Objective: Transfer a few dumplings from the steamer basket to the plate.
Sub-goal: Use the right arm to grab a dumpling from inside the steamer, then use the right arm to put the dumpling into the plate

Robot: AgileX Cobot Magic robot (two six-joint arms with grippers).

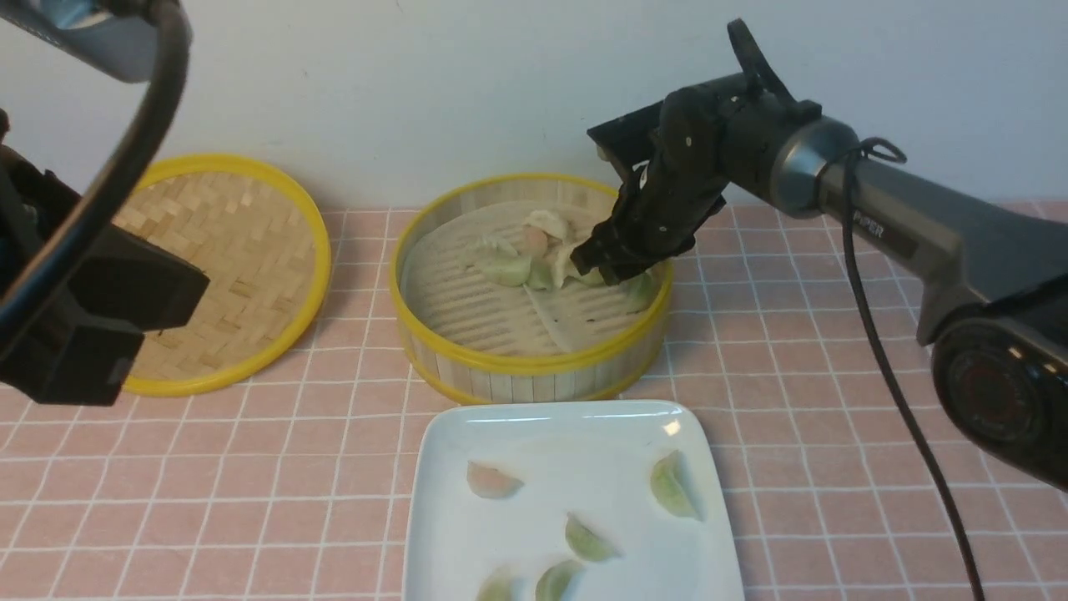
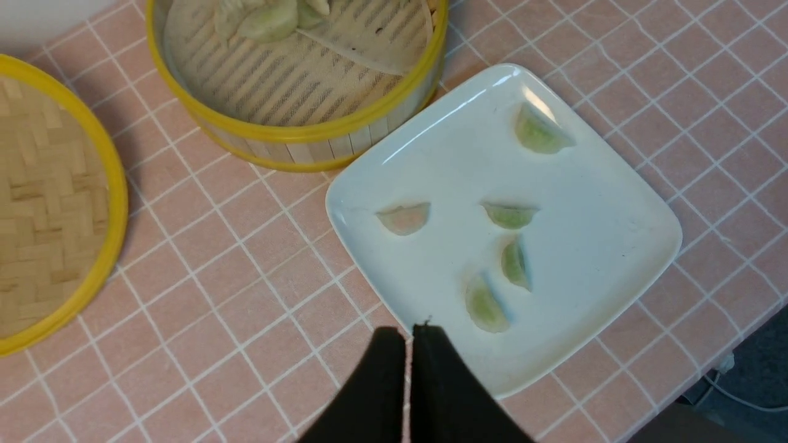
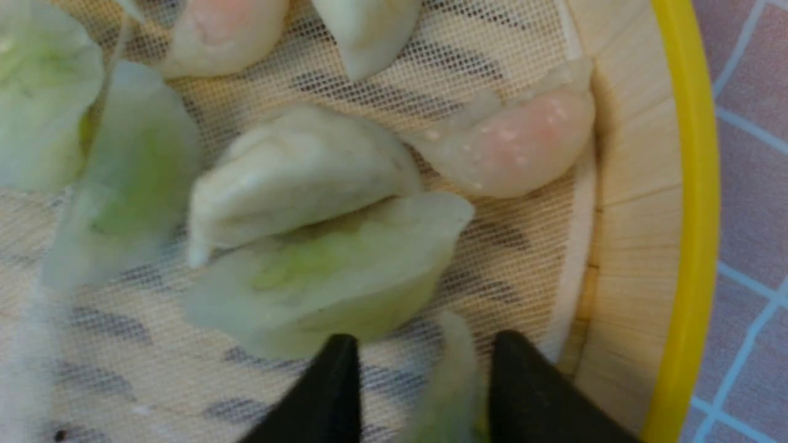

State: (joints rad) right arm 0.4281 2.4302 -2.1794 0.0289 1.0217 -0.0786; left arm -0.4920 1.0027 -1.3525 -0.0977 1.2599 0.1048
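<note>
The steamer basket (image 1: 534, 367) stands mid-table and holds several dumplings (image 1: 509, 267) bunched at its far right side. My right gripper (image 3: 425, 357) is down inside it near the right wall, also seen in the front view (image 1: 613, 271). Its jaws are open, and a pale green dumpling (image 3: 452, 381) stands on edge between them, close to one finger and clear of the other. The white plate (image 1: 576, 434) lies in front of the basket with several dumplings (image 1: 672, 484) on it. My left gripper (image 2: 407, 335) is shut and empty, high up to the left of the plate.
The flat woven lid (image 1: 225, 267) lies left of the basket on the pink tiled table. A pale wall runs right behind the basket. My right arm (image 1: 918, 225) and its cable reach in from the right. A pinkish dumpling (image 3: 517, 141) lies against the basket wall.
</note>
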